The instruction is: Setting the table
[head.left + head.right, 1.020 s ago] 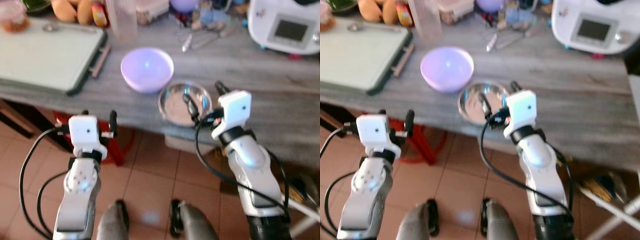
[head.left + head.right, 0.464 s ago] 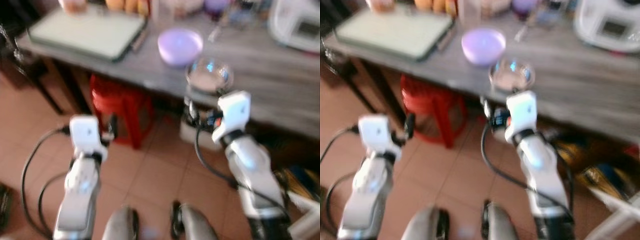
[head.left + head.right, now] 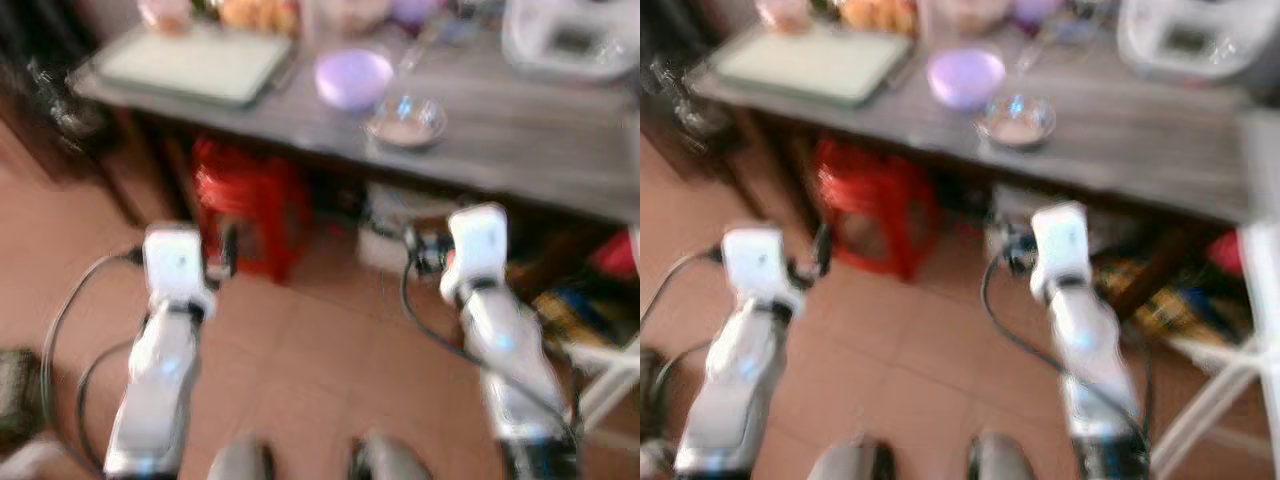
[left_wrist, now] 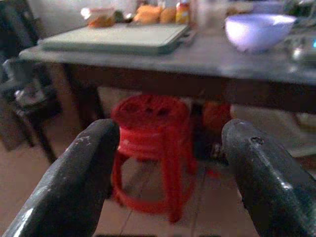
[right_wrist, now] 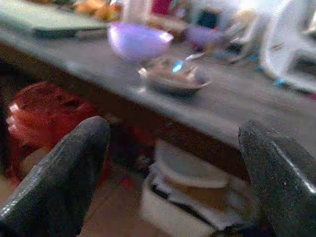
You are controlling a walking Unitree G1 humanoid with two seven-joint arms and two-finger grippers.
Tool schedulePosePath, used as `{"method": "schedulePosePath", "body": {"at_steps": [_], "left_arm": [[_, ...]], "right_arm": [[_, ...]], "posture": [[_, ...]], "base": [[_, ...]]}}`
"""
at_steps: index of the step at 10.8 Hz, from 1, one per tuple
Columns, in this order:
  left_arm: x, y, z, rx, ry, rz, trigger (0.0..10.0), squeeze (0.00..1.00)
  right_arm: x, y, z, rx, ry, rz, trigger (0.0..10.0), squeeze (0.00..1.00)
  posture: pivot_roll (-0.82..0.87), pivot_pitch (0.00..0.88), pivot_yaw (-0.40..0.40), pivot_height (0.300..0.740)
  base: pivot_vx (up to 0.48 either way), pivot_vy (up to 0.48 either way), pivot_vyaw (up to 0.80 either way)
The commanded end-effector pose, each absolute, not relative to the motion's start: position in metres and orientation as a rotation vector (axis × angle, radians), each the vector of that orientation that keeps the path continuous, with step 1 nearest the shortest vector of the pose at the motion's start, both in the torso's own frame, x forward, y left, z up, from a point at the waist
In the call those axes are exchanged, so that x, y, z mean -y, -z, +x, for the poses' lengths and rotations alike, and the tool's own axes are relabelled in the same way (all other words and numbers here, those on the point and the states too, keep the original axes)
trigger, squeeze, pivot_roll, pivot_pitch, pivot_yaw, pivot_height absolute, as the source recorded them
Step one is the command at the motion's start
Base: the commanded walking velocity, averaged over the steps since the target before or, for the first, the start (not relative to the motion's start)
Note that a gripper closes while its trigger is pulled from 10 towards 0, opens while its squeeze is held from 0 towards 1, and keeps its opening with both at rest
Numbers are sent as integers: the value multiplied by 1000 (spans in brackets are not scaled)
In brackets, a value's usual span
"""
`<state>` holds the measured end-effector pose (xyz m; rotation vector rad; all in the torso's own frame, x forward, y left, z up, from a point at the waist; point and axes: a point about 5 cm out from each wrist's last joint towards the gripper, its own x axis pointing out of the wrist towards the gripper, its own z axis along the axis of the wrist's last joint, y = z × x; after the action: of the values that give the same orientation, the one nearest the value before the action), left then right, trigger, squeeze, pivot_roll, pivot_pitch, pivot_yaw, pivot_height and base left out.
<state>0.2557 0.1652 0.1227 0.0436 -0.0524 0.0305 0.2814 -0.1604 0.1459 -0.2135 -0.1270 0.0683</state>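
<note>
Both my pincers released, empty. Steel bowl [image 5: 174,78] on table [image 5: 256,98]: light, stiff, slippery imo; grip at rim.

Head views blurred; items behind the purple bowl [image 3: 354,78] unreadable. Steel bowl [image 5: 174,77] contents unclear between my right fingers [image 5: 54,182], blurred.

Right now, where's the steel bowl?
The steel bowl sits near the front edge of the grey table, just right of the purple bowl, ahead of the right claw.
</note>
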Motion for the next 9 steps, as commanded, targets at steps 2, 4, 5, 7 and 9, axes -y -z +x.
{"method": "schedulePosePath", "body": {"at_steps": [2,4,5,7,9], "left_arm": [[-175,-117,244,49,-134,28,10000,0],[-168,-102,234,-5,-46,25,10000,0],[-164,-102,237,-2,-16,10,10000,0],[-163,-112,253,31,18,8,10000,0],[-163,-121,259,77,17,6,10000,0]], "right_arm": [[177,-135,266,119,16,-277,10000,0],[185,-124,255,52,90,-174,10000,0],[181,-126,252,64,65,-201,10000,0],[173,-132,255,100,80,-138,10000,0],[175,-132,263,98,84,-125,10000,0]], "posture": [[-19,140,8,740],[-46,152,15,740],[-55,151,22,740],[-71,134,41,740],[-53,141,11,740]], "base": [[0,0,0],[0,0,0],[0,0,0],[0,0,0],[0,0,0]]}}
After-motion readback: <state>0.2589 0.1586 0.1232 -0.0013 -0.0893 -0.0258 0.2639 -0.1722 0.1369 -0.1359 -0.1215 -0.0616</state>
